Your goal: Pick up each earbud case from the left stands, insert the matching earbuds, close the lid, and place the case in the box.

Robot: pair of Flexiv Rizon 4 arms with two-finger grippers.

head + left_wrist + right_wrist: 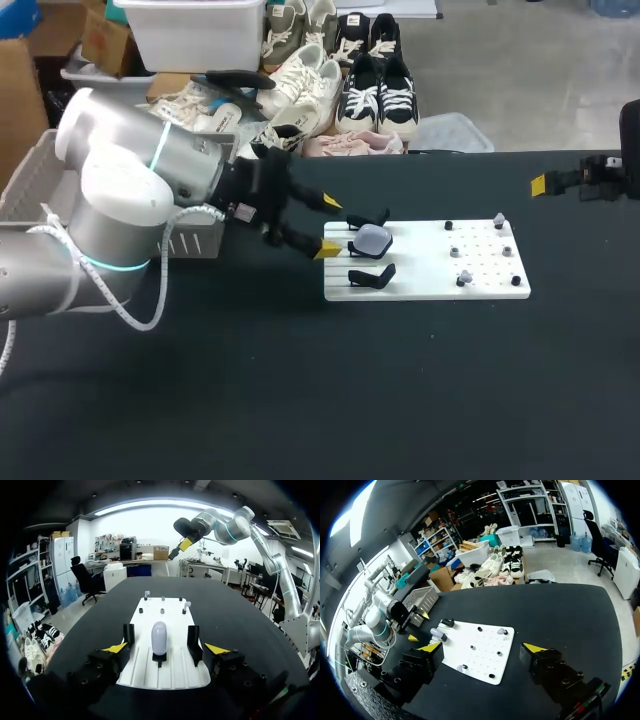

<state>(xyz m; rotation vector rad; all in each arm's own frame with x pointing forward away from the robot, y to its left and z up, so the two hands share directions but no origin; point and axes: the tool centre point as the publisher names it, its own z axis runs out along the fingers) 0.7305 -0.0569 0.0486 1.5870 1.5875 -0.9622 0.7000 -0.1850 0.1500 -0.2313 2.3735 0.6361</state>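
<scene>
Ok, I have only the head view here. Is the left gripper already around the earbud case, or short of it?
Observer: Short of it. In the left wrist view the left gripper is open, and the earbud case stands upright ahead of its fingertips, touching neither.
Operator: And the right gripper? I see only one yellow tip at the edge.
Observer: The right wrist view shows it open, with nothing between its fingers. The white board lies ahead of it.
</scene>
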